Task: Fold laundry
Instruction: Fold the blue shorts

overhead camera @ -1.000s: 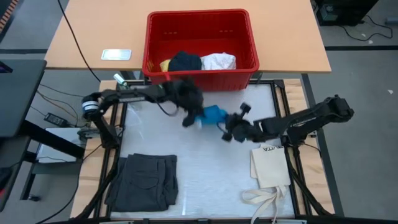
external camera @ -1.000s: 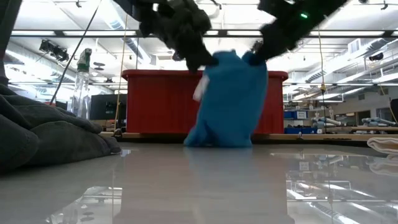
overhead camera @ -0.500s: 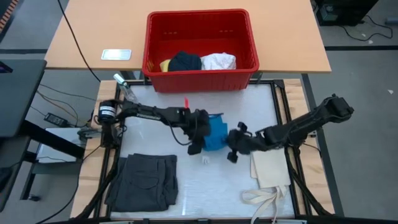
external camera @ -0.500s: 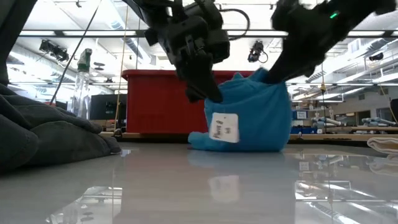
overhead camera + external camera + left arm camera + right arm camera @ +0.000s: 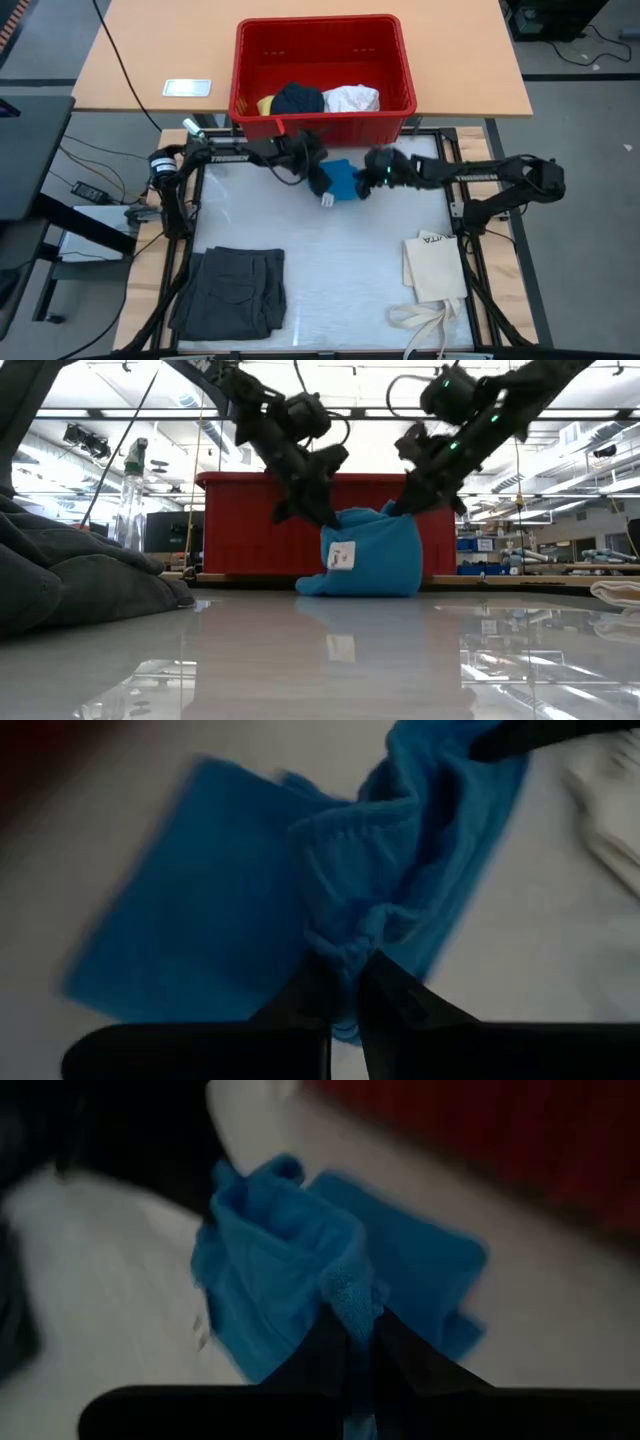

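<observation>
A bright blue cloth piece (image 5: 343, 180) of the laundry is held between my two grippers over the far part of the table, just in front of the red basket (image 5: 322, 40). My left gripper (image 5: 322, 183) is shut on its left top corner and my right gripper (image 5: 366, 182) on its right top corner. In the low view the blue cloth (image 5: 372, 560) sags between them, its lower part on the table, with a white label (image 5: 342, 556) facing the near side. My left gripper pinches a bunched bit of the cloth's upper edge (image 5: 345, 956) between its two fingers, coming slanting down from the table's left. The cloth hangs below the fingers, with its bottom on the table. My right gripper pinches a gathered corner of the upper edge (image 5: 350, 1295) between its two fingers, slanting down from the table's right. Between the two holds the cloth is slack.
The red basket holds yellow, navy (image 5: 298, 99) and white (image 5: 352, 98) pieces. Folded dark grey shorts (image 5: 235, 290) lie at the near left. A cream tote bag (image 5: 435, 268) with long straps lies at the near right. A bottle (image 5: 133, 495) stands at the far left.
Both grippers swung the blue cloth toward the table's near edge, then back toward the basket, rolling their wrists as they went. The cloth, which hung tall before, now sits lower and wider, its bottom on the table and its label turned to the near side.
</observation>
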